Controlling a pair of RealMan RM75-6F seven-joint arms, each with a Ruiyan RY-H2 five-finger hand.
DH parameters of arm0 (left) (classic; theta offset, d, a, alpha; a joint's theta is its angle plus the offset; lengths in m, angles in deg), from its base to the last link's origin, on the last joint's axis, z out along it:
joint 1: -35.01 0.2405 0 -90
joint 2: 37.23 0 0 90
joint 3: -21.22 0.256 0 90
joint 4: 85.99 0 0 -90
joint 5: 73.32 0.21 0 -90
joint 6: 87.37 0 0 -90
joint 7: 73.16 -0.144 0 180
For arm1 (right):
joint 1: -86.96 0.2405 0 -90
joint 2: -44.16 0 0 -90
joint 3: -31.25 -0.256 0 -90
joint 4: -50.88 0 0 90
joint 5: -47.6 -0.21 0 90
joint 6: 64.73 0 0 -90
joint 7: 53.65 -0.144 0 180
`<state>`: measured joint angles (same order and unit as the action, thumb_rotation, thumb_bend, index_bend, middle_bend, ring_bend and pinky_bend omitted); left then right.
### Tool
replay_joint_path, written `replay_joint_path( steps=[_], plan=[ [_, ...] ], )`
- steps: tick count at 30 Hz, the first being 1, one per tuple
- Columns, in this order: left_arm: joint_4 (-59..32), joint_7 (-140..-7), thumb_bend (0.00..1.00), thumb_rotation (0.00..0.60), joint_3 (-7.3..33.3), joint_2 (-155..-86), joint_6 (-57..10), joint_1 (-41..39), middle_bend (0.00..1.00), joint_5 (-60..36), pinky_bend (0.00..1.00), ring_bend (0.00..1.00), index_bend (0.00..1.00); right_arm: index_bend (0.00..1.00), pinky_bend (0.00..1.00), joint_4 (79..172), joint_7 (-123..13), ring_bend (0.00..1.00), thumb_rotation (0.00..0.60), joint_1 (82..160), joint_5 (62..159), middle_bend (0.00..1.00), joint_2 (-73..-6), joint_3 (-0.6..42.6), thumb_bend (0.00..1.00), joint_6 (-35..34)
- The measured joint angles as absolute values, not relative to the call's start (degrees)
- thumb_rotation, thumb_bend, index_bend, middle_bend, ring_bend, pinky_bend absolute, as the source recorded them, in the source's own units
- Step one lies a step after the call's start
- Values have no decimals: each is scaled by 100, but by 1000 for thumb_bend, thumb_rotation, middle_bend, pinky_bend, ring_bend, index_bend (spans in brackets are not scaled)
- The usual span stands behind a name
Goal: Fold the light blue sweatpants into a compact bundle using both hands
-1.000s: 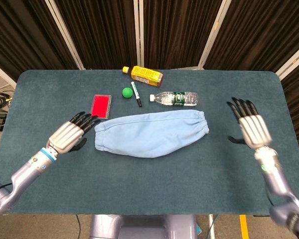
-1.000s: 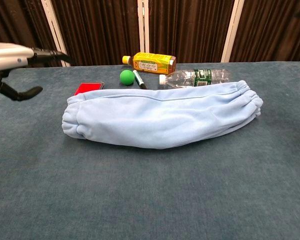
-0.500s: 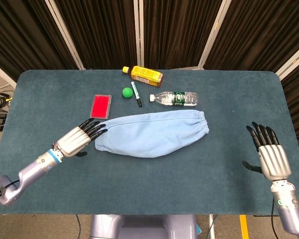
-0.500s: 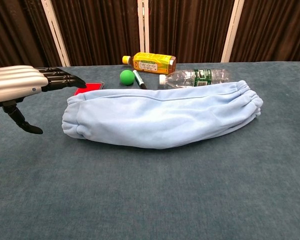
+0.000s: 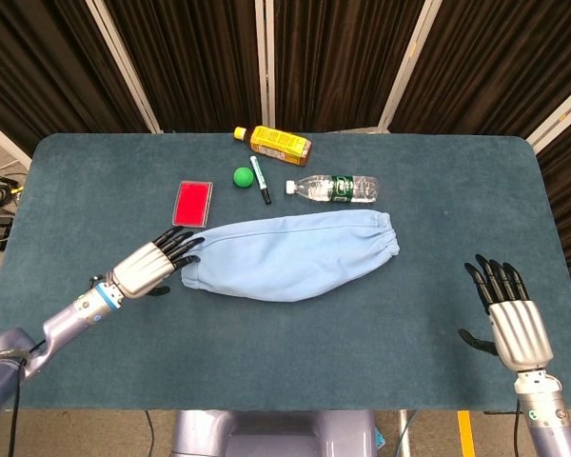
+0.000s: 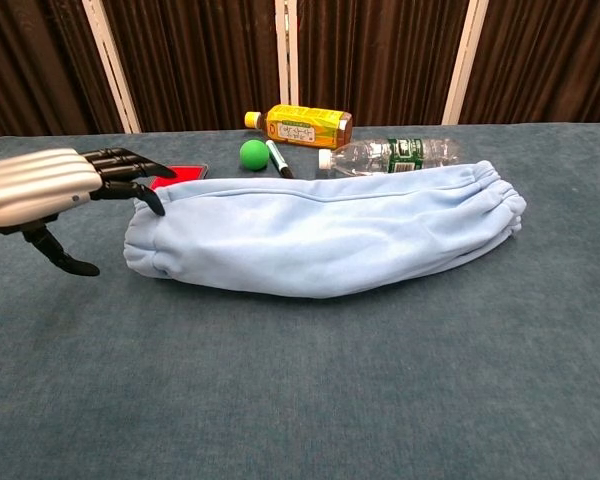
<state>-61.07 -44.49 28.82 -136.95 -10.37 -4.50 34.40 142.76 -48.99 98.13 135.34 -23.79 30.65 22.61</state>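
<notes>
left hand [image 5: 152, 267] hovers with its fingers spread and holds nothing; its dark fingertips [image 5: 183, 243] sit right at the left end of the light blue sweatpants [image 5: 290, 255], touching or just short of the cloth, and neither view settles which. in the chest view it comes in from the left with the thumb hanging low toward the table [image 5: 95, 181], the fingertips level with the top of the bunched end. right hand [image 5: 509, 319] is also spread and empty, palm down near the right front corner of the table, well apart from the sweatpants; the chest view does not show it.

the sweatpants lie about mid-table as one long narrow band running left to right, the right end slightly further back, both ends gathered. they look already doubled lengthwise, judging by the thickness, but they are not yet a compact bundle: the end-to-end folds seem to remain. neither hand has a grip, so the likely step in hand is taking hold of the left end, while the right end has no hand near it.
</notes>
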Motion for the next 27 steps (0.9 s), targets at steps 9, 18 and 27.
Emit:
replay_joint_path(
  steps=[9,18,27],
  plan=[
    [-6886,-4160,106,600,3015,-14314,-1136,-550,0,3337,62,0,186,0,0,14309,-4897,0,600,9756,13585,0,-2355,2993,0,2232],
    [-7076,-4220,112,600,3052,-14570,-1342,-705,0,3226,99,0,165,0,0,14306,-4979,0,600,9743,13533,0,-2346,2913,0,2137],
    [-7106,-4293,239,600,3112,-14701,-1599,-813,0,3168,90,0,141,0,0,14321,-5052,0,600,9709,13554,0,-2312,2866,0,2151]
  ],
)
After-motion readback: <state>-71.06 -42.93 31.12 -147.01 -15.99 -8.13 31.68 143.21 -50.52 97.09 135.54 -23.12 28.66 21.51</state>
